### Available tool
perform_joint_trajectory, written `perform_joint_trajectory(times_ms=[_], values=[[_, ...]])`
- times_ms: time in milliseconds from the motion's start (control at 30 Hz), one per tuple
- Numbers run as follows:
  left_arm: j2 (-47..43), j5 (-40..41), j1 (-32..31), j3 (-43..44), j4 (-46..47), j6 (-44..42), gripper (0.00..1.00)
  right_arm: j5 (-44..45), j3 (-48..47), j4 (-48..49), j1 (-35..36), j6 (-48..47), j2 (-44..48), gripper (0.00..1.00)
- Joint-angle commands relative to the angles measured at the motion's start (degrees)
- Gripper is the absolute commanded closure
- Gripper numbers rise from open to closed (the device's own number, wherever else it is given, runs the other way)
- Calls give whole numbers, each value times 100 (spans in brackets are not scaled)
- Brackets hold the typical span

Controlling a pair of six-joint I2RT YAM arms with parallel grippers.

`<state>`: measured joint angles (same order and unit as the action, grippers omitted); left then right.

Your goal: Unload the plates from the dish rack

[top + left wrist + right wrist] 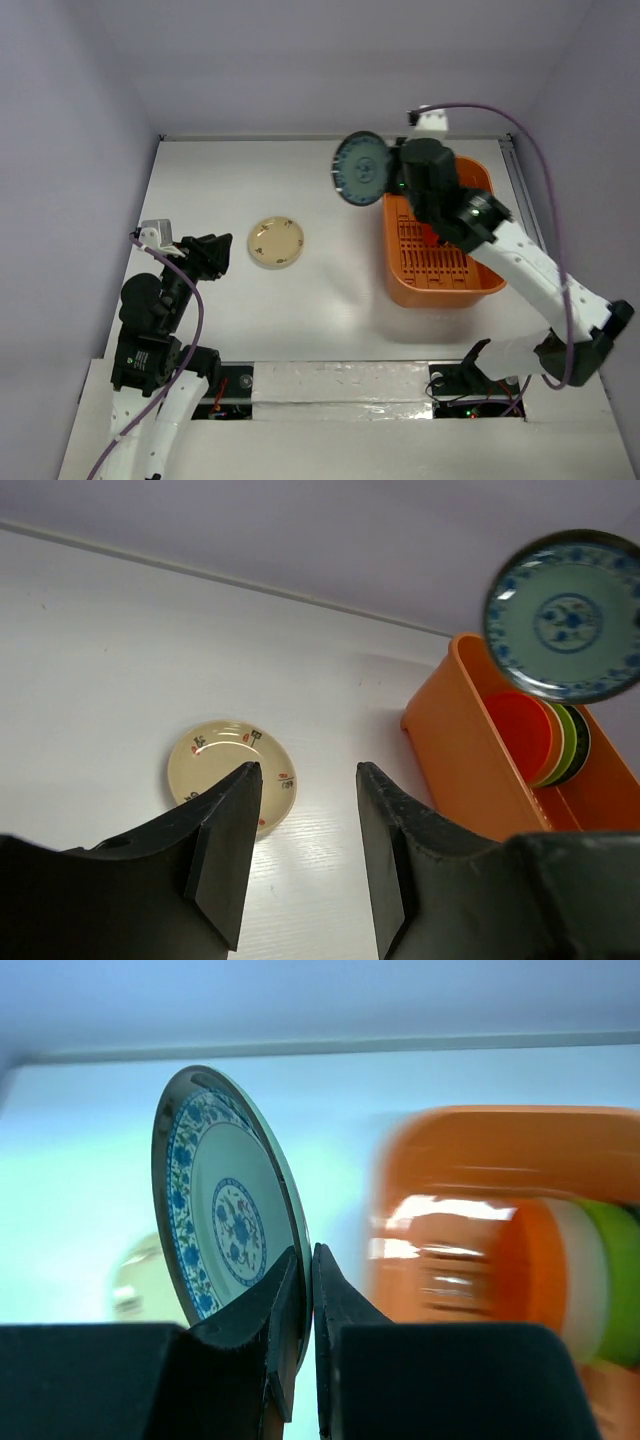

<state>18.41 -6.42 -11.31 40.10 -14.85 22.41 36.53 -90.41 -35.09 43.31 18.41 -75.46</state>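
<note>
My right gripper [307, 1260] is shut on the rim of a blue-white patterned plate [225, 1210], held upright in the air. From above that plate [361, 168] hangs just left of the orange dish rack [470, 290], with the right gripper [392, 180] at its right edge. Orange-red, cream and yellow-green plates [545, 735] still stand on edge inside the dish rack [470, 770]. A cream plate [277, 242] with small red marks lies flat on the table. My left gripper [212, 257] stands open just left of it, nothing between its fingers [232, 825].
The white table [240, 180] has walls at the back and both sides. A purple cable [540, 180] arcs over the right arm above the rack.
</note>
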Motion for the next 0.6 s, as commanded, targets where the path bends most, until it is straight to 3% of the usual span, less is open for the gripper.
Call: perform_joint_trajectory(times_ms=[0,267,567], values=[[13,-18,41,-2,228,-9,60,-1648,278,1949,388,619,-958,100],[13,17,41,-2,228,0,60,-2239,-661,2560,652,1585,-3006,100],[-5,9,41,-11,228,0,60,-1993,-609,2744,652,2236,-3993,100]])
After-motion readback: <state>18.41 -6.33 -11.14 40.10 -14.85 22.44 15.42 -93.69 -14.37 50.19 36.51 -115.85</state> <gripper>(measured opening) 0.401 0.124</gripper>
